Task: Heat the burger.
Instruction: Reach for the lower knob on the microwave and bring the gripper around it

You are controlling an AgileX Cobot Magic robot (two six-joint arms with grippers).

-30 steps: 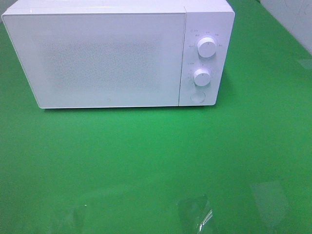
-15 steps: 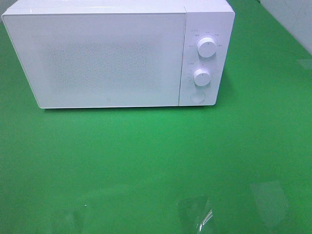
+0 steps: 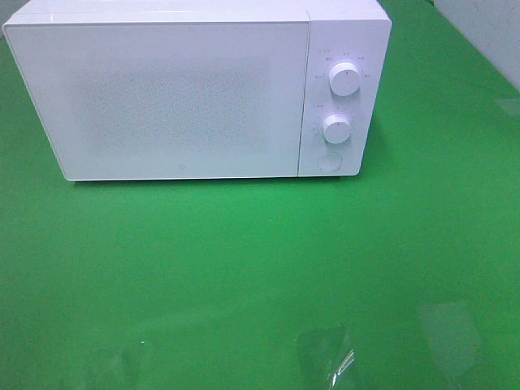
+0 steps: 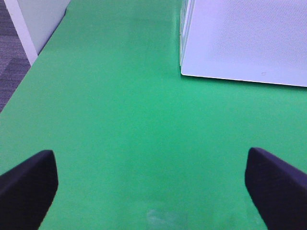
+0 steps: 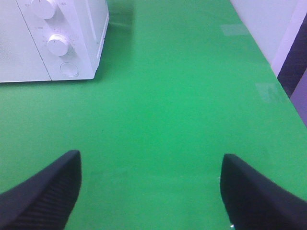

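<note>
**Burger out of sight; both claws wide and empty**

Nearest the wrist cameras, the left gripper (image 4: 152,188) has its two dark fingers (image 4: 29,187) spread wide with only bare green surface between them. It holds nothing. The right gripper (image 5: 152,189) stands much the same: its black, ribbed fingers (image 5: 43,191) are far apart and grip nothing. Neither claw appears in the high view.

The green tabletop (image 3: 244,268) stretches out ahead of both, with a few pale glossy reflections (image 3: 325,357) near its front edge.

At the far side a white microwave (image 3: 195,89) sits on the tabletop, its door (image 3: 171,97) closed flat and its speckled window too opaque to see through. On the control panel to the right of the door, an upper knob (image 3: 345,79) sits above a lower knob (image 3: 336,128). Below them is a round button (image 3: 329,161).

The burger shows in none of the three views, so I cannot tell where it is.
</note>
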